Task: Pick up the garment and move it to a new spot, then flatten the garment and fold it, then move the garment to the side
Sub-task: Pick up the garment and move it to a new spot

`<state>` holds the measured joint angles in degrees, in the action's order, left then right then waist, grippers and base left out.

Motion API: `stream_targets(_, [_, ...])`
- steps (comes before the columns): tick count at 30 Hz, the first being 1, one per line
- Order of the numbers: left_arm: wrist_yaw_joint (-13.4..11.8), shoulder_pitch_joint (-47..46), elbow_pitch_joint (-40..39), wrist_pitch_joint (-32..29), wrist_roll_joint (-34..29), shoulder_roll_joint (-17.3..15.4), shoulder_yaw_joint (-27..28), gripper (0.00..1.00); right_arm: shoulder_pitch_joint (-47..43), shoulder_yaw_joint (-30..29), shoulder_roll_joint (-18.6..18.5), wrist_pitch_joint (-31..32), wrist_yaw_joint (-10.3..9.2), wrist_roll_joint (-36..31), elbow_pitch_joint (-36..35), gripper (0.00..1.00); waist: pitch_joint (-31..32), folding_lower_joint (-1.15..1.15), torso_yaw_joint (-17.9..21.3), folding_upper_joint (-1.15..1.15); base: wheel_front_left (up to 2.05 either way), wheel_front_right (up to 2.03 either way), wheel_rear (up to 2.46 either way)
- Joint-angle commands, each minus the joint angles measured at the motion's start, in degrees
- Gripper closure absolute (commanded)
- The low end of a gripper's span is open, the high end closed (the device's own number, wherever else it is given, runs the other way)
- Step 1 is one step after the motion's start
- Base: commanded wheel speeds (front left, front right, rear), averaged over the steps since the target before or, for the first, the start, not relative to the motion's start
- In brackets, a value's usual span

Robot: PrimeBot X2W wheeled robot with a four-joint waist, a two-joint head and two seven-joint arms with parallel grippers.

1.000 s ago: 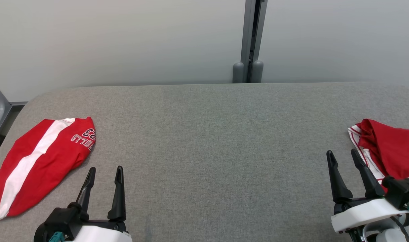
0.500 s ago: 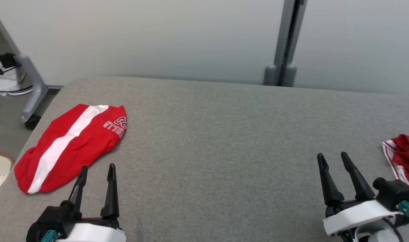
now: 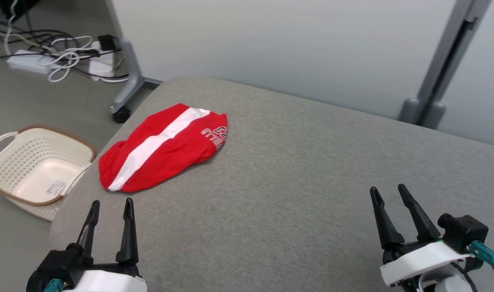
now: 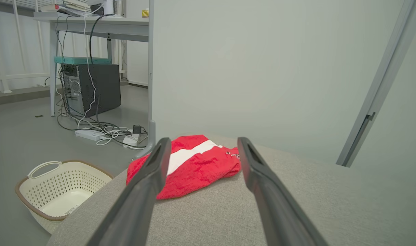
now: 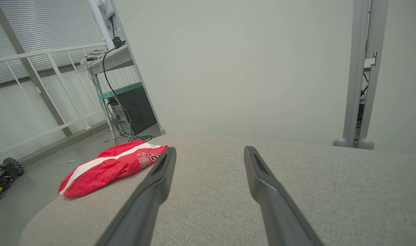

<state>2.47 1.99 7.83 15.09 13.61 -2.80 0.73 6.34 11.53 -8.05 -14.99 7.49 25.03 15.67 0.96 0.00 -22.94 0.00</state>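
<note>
Head view, finding one: the garment [image 3: 161,148], red with a white stripe and lettering at one end, lies bunched and loosely doubled near the far left corner of the desk [image 3: 295,174]. It sits nearer the middle of the frame than a second ago, yet its place on the desk matches. The wall post, desk edge and floor have all slid together, so you should read this as the robot turning to its left, not as cloth moved.

Finding two: the left end effector [image 3: 112,202] hangs released and empty, near the garment's closest edge but apart from it. The left wrist view frames the cloth between its two fingers. The right end effector [image 3: 387,188] is likewise released and empty over bare desk, well apart from the garment. Both kept the same spread through the turn.

Beyond the desk's left edge a pale basket [image 3: 27,156] stands on the floor, with cables [image 3: 68,61] further back.

Assessment: the pick-up is not yet begun. The turn appears to have lined your left arm up for a reach forward and down onto the cloth.
</note>
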Motion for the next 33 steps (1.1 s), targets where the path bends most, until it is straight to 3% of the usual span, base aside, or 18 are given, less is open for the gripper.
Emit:
stream_targets(1, [0.18, -0.26, -0.13, 0.08, -0.38, -0.21, 0.21, 0.0, 0.38, 0.25, -0.26, -0.25, 0.01, 0.19, 0.03, 0.0, -0.03, 0.0, -2.61, 0.0, 0.0, 0.0, 0.0])
stream_targets(6, [0.16, -0.88, -0.2, 0.08, -0.41, -0.19, -0.14, 0.0, 0.81, 1.13, -0.33, -0.25, 0.01, 0.26, 0.3, 0.0, -0.06, 0.0, -4.04, 0.0, 0.0, 0.0, 0.0])
stream_targets(13, [-0.95, -3.76, 0.6, -0.83, 0.44, -0.86, 0.53, 0.0, 1.76, 2.73, -0.77, -0.23, 0.01, 1.13, -0.19, 0.0, -1.28, 0.0, -2.81, 0.0, 0.0, 0.0, 0.0])
stream_targets(20, [-0.02, -12.98, 2.35, -9.52, 3.35, -6.21, 3.76, 0.0, 4.5, 5.27, -2.21, 0.83, 0.01, 1.66, -2.61, 0.0, -4.84, 0.0, 0.27, 0.0, 0.0, 0.0, 0.0])
stream_targets(28, [2.52, -27.8, 16.96, -20.53, 10.54, -16.59, 9.82, 0.0, 13.15, 8.91, -4.52, 4.42, 0.01, 0.41, -11.19, 0.0, -13.85, 0.0, 9.12, 0.0, 0.0, 0.0, 0.0])
stream_targets(33, [3.06, -33.17, 26.66, -21.89, 13.56, -20.29, 12.39, 0.0, 16.82, 9.62, -4.97, 5.5, 0.01, 0.19, -13.24, 0.0, -18.03, 0.0, 13.6, 0.0, 0.0, 0.0, 0.0])
